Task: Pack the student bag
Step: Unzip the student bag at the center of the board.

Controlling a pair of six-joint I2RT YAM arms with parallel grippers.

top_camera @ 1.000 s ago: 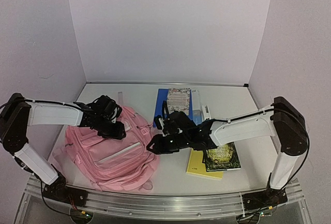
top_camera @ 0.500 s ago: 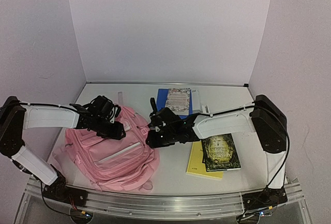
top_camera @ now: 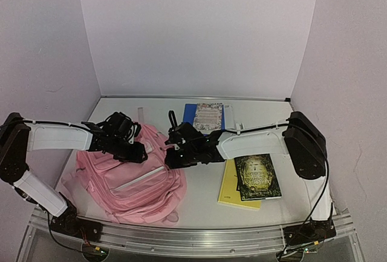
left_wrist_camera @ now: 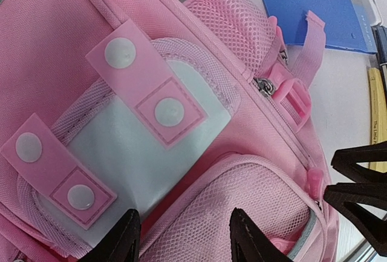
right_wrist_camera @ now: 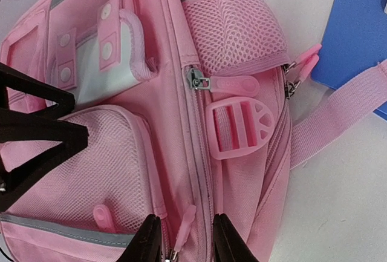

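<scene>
Student bag (top_camera: 130,183) lies on the left of the desk (top_camera: 199,207); the zips I can see are closed, so no clue what's inside.
Left gripper (left_wrist_camera: 183,213) sits about half open over a mesh pocket, gripping nothing. Right gripper (right_wrist_camera: 185,218) has a narrow gap with a pink zip pull (right_wrist_camera: 181,232) loose between its fingers. Bare desk separates the bag from the yellow book (top_camera: 228,194).

The right gripper (top_camera: 170,160) has slid left from mid-frame onto the right edge of the student bag (top_camera: 130,180). Its elbow (top_camera: 305,144) has swung in from the right edge of the frame. The dark book (top_camera: 257,177) and yellow book (top_camera: 228,194) at lower right now lie uncovered. The left arm (top_camera: 60,136) has barely moved.
</scene>
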